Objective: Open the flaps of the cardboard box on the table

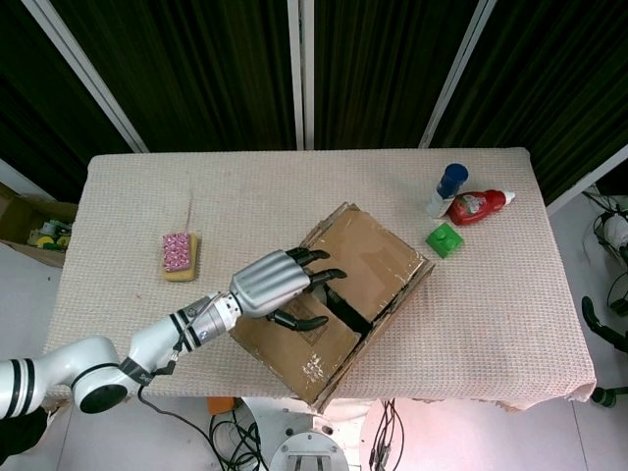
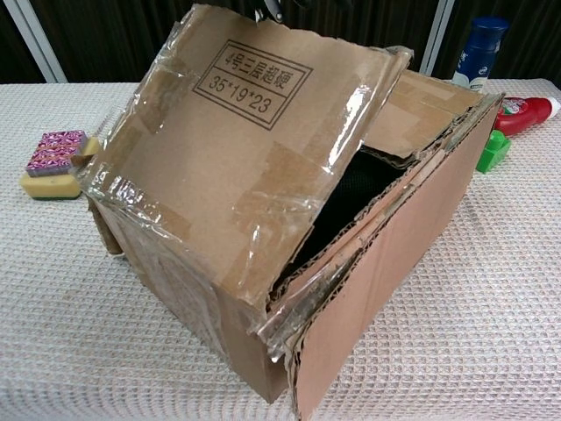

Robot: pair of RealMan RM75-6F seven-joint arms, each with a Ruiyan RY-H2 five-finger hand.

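Cardboard box (image 2: 263,219): corrugated, glossy-taped flap (image 2: 254,132) tilted up.

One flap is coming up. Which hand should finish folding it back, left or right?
Left, probably. The left hand is at the raised flap of the box, fingers hooked over its free edge. The right hand is partly in view at the right edge of the head view.

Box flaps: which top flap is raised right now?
The printed flap under the left hand, tilted up over a dark gap; the taped far flap lies flat.
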